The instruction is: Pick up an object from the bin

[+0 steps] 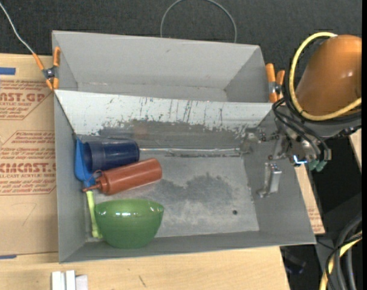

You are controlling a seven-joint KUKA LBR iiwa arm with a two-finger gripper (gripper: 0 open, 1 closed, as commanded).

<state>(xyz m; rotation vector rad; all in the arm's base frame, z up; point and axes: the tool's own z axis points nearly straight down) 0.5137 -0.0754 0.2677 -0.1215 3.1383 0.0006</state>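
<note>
Blue cup [113,153] lies on its side at nine o'clock in the bin [201,192], with a rust-red bottle [130,176] just beside it and a green bowl [130,222] at seven o'clock, all bunched by the left wall. At three o'clock the gripper [269,183] hangs near the right wall; whether it is spread or pressed together I cannot tell. Approach looks like the step in hand; next it likely must cross toward nine o'clock.

A blue cup [112,153], rust-red bottle [130,176] and green bowl [129,222] lie clustered at the bin's [171,65] left.
</note>
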